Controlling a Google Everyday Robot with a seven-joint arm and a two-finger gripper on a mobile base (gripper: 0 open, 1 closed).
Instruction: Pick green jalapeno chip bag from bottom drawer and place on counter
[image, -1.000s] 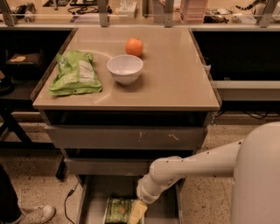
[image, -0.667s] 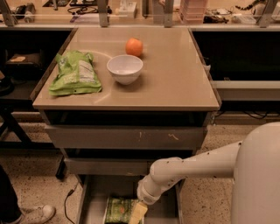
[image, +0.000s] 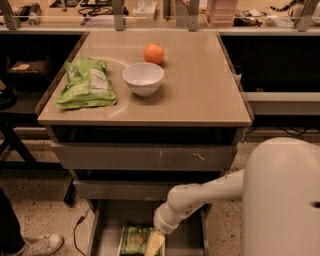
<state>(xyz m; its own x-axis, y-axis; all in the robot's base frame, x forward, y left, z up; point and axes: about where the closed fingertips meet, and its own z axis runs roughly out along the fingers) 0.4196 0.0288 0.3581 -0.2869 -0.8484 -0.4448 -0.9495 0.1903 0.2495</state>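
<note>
Speckled terrazzo floor (image: 35, 190), cluttered shelves behind glass at the back. At far left a white shoe (image: 46, 243) stands by a grey cabinet of 3 drawers topped by the beige counter (image: 200, 95). On the counter, left to right: a lime-green bag (image: 86, 85), a white bowl (image: 143, 77), and an orange (image: 154, 53) just behind the bowl. The 2 upper drawers (image: 145, 156) are partly pulled out, and the bottom drawer (image: 186, 239) is pulled out furthest. Inside it, left of centre, the green jalapeno chip bag (image: 132, 241) lies flat, its long axis running front to back and its near end cut off at the lower edge. The gripper (image: 155, 243) sits at the bag's right edge; I cannot tell whether it grips. The white arm (image: 200, 195) slants up to the robot body (image: 282, 200) at right. Only the arm has shifted since 1 second ago
</note>
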